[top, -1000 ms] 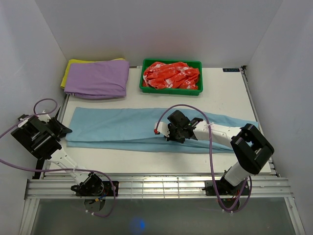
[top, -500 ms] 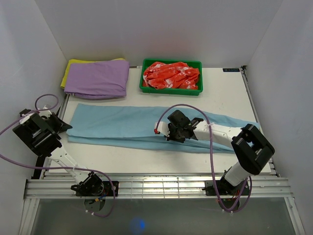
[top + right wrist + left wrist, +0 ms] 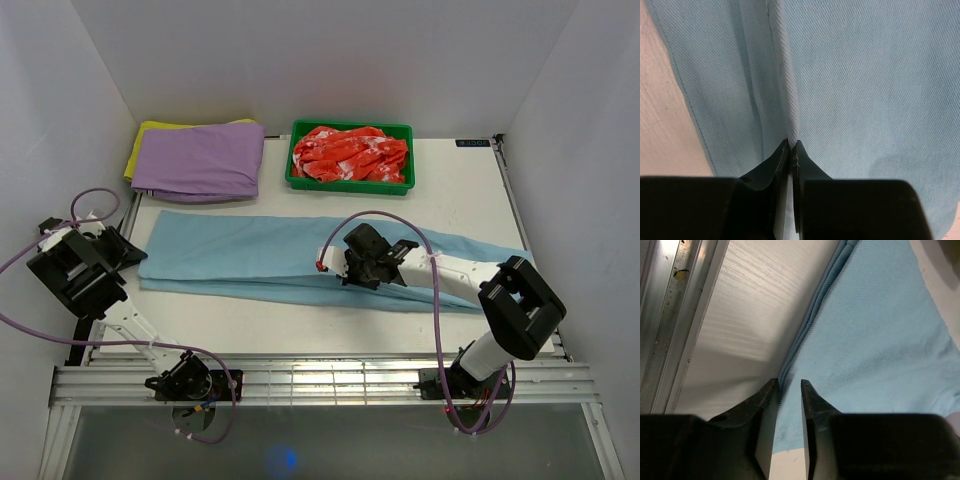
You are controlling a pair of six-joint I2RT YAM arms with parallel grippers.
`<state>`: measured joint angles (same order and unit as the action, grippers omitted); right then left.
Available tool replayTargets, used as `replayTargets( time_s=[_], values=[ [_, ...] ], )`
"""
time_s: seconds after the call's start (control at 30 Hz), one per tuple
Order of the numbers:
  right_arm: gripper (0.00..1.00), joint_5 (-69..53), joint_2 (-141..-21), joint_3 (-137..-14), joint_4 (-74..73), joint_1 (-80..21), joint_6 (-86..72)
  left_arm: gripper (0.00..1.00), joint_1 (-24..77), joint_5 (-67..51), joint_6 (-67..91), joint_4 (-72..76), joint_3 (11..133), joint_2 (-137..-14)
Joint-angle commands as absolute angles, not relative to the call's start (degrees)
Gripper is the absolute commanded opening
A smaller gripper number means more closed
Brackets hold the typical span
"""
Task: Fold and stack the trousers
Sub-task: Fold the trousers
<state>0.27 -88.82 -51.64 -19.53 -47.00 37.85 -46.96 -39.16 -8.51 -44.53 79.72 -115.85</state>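
Note:
The light sky-blue trousers [image 3: 240,260] lie stretched across the table, folded lengthwise, from the left edge to the right edge. My right gripper [image 3: 345,272] is at their middle near the front edge. In the right wrist view it [image 3: 791,142] is shut on a raised ridge of the blue cloth [image 3: 865,75]. My left gripper [image 3: 135,257] is at the trousers' left end. In the left wrist view its jaws [image 3: 789,382] stand a narrow gap apart over the corner of the cloth [image 3: 880,340], with nothing between them.
A purple folded garment [image 3: 200,160] lies on a yellow one [image 3: 140,145] at the back left. A green tray [image 3: 350,185] with red-and-white cloth [image 3: 350,152] stands at the back centre. An aluminium rail [image 3: 670,315] runs along the table's left edge.
The trousers' left end has shifted slightly right and toward the back. My left gripper has moved a little toward the back. My right gripper has barely moved.

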Motion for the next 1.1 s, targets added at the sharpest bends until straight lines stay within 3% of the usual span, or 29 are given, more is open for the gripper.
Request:
replayTargets(
  time_s=[0.0, 0.13, 0.3, 0.47, 0.63, 1.07],
  values=[
    [0.08, 2.02, -89.73, -53.96, -21.00, -47.11, 37.35, 0.38, -47.02, -38.58, -9.23, -42.80, 82.35, -115.48],
    [0.08, 1.58, -90.35, -54.75, -21.01, -47.11, 36.92, 0.33, -47.02, -39.11, -9.49, -43.59, 82.88, -116.45],
    [0.08, 1.50, -90.62, -55.11, -21.09, -47.11, 36.74, 0.37, -46.50, -37.71, -9.75, -43.86, 82.97, -117.33],
    [0.08, 1.41, -90.70, -55.20, -21.36, -47.11, 36.83, 0.34, -46.06, -37.26, -9.58, -43.86, 83.32, -118.12],
    [0.08, 1.93, -90.18, -55.11, -21.27, -47.11, 36.83, 0.01, -45.97, -37.62, -9.32, -43.86, 84.55, -117.34],
    [0.08, 5.27, -80.34, -51.16, -23.12, -45.97, 40.07, 0.00, -45.97, -40.08, -13.09, -51.24, 88.07, -111.10]
  ],
)
